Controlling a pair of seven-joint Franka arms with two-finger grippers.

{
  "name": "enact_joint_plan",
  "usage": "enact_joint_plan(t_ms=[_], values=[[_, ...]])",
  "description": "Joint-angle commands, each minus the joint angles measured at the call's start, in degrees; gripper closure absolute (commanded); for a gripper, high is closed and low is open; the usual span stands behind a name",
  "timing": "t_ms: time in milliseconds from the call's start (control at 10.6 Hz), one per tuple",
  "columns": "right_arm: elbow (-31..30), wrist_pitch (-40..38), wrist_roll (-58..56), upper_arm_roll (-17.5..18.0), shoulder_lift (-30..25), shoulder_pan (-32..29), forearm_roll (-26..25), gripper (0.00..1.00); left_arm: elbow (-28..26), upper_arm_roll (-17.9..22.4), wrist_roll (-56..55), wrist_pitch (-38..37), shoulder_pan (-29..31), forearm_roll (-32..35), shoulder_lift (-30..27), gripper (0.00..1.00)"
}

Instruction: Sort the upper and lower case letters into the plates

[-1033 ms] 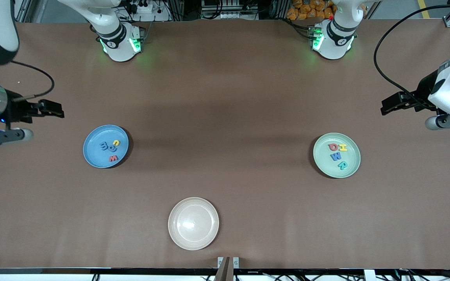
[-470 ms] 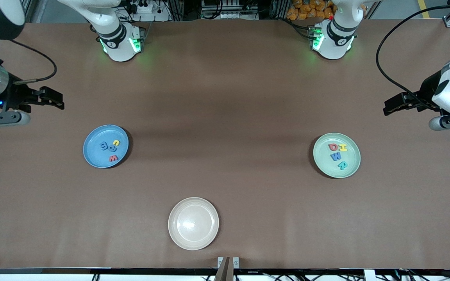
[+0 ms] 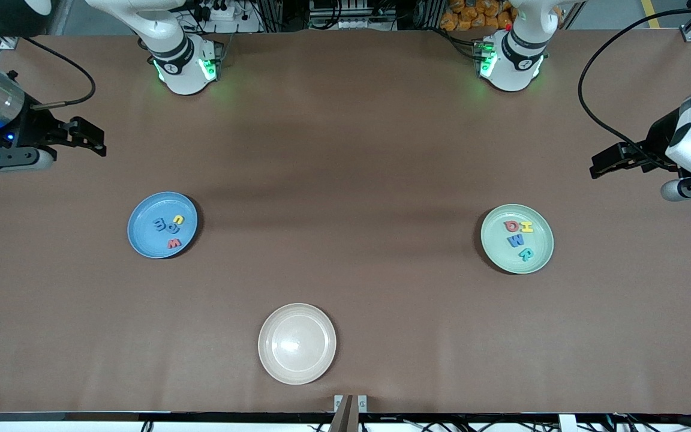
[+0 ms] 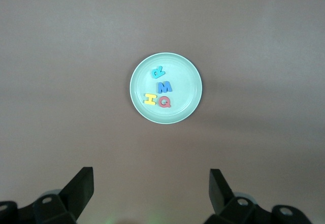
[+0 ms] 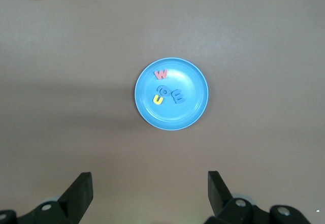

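1. Right gripper (image 3: 90, 137) — raised over bare table (image 3: 345, 168) at the right arm's end, farther from the front camera than the blue plate. Fingers (image 5: 81, 191) spread wide, released, nothing between them.

2. Light blue plate (image 3: 141, 240) — on the table toward the right arm's end. Holds four small letters in a loose cluster: a yellow letter (image 3: 179, 219), a blue letter (image 3: 159, 224), a second blue letter (image 3: 173, 228) touching or just beside the first, and a red w (image 3: 174, 243) nearest the front camera. The right wrist view shows the same plate (image 5: 193, 115) from above with the red w (image 5: 161, 74) slightly apart from the other three.

3. Cream plate (image 3: 273, 366) — near the table's middle, nearest of the three plates to the front camera. Nothing lies in it.

4. Pale mint green plate (image 3: 495, 255) — toward the left arm's end, about level with the blue plate. Holds four letters: red Q (image 3: 510, 226), yellow H (image 3: 526, 227) just beside it, blue M (image 3: 516, 240), and a teal letter (image 3: 526, 254) nearest the front camera; which teal letter it is cannot be told.

5. Left gripper (image 3: 603, 163) — raised over bare table at the left arm's end, farther from the front camera than the green plate. Fingers (image 4: 84, 186) wide apart, released, holding nothing.
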Motion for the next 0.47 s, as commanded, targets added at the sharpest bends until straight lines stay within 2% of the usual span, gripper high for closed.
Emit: enact_joint_plan(t_ms=[0, 282, 376], values=[[1.69, 0.79, 0.47, -3.01, 0.15, 1.78, 1.54, 0.0, -0.94, -0.53, 0.56, 0.77, 0.55, 0.71, -0.97, 0.0], [4.95, -1.4, 0.64, -2.31, 1.99, 0.12, 1.63, 0.0, -0.94, -0.53, 0.56, 0.77, 0.55, 0.62, -0.97, 0.0], [6.78, -2.97, 2.47, 0.74, 2.69, -1.63, 0.67, 0.0, -0.94, -0.53, 0.56, 0.77, 0.55, 0.62, -0.97, 0.0]])
